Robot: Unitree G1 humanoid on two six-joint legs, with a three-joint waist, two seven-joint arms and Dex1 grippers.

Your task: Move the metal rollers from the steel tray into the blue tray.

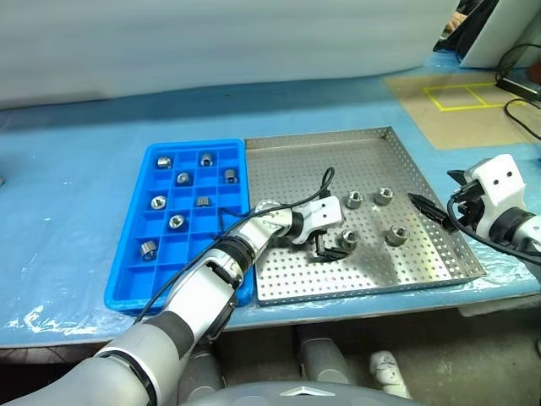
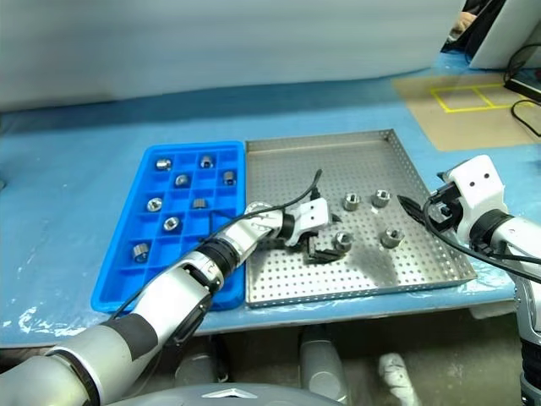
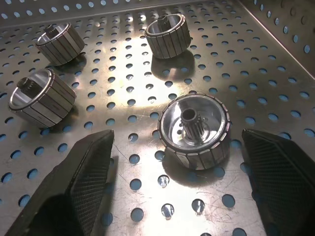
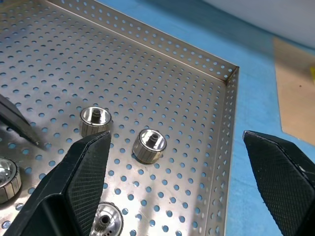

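Four small silvery ribbed metal rollers are left on the large perforated steel tray (image 1: 372, 148), which lies on the blue-covered tabletop (image 1: 76, 169) edge to edge with the bright blue plastic compartment tray (image 1: 135, 288). Eight rollers are already seated in separate cells of the blue tray.

The left gripper (image 1: 326, 247) is lowered over the nearest roller (image 1: 347, 240); in the left wrist view its jaws are seen wide apart, one on either side of that roller (image 3: 196, 129), with clear gaps on both sides, so nothing is gripped yet. The right gripper (image 1: 438, 193) is held over the steel tray's right-hand side with its jaws wide and empty.

The chief risk is judged to lie in the closing. The roller sits nearer one jaw than the other, so it may be pushed sideways or tipped before both pads bear on it, and its ribbed round wall could be squeezed out of the grip. Whether the fingertips already rest on the perforated floor cannot quite be made out; if so, they might be dragged or caught in the holes. The three further rollers (image 3: 166, 34) are well apart and unlikely to be disturbed.
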